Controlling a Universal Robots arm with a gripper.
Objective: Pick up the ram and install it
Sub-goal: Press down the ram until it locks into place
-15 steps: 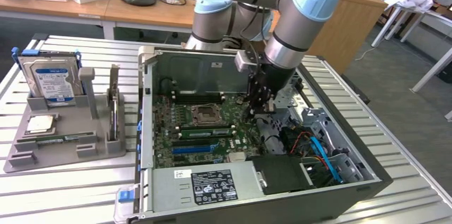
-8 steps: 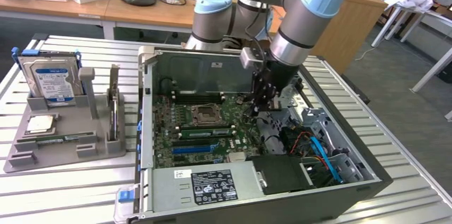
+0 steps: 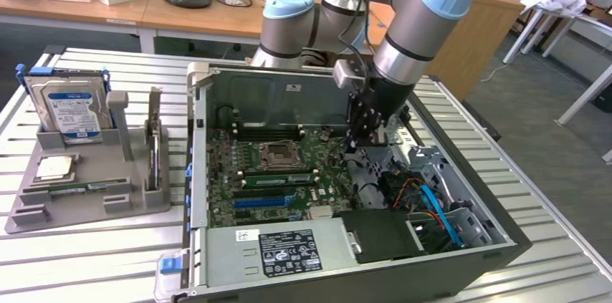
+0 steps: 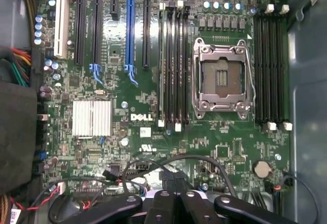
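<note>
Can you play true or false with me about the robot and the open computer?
1. The computer case lies open with its green motherboard showing. True.
2. The hard drive with the blue and white label sits inside the computer. False: it stands in the grey holder tray beside the case, on the exterior view's left.
3. The gripper hangs over the inside of the case. True.
4. The processor socket on the motherboard has a chip fitted. False: the socket is empty inside its metal frame.
5. A green ram stick lies on the holder tray. True.
</note>
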